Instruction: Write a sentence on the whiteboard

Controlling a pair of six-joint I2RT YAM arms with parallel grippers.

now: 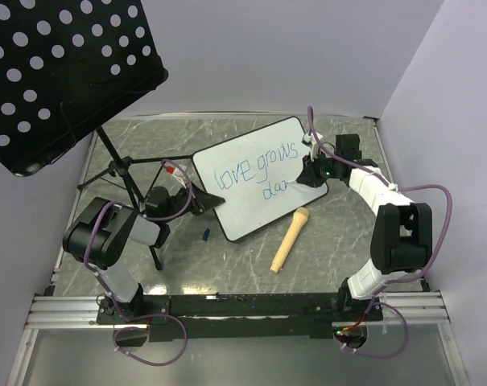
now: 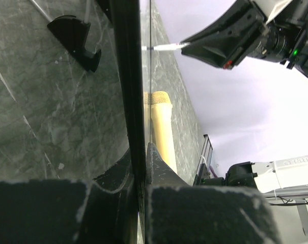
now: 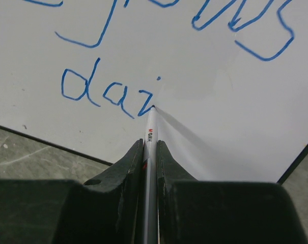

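Whiteboard [image 1: 245,211] stands tilted mid-table on the grey marbled table [image 1: 340,241], between both arms; we see the left gripper [image 2: 142,152] clamped shut on the black rim at the board's left edge, rim running straight between the fingers [image 2: 108,188]. Right gripper [image 3: 149,146] sits at the board's right side, closed tight on a thin white marker [image 3: 150,124], its tip touching the white face right after the last letter. The sentence [image 1: 253,170] in blue reads "love grows" on top, "dai" underneath. Marker barrel has tiny red print, we can't read it. Tan microphone [image 1: 290,240] lies on the table near the board's lower edge, small blue piece [image 1: 205,236] near the left gripper, black perforated panel [image 1: 58,72] far left
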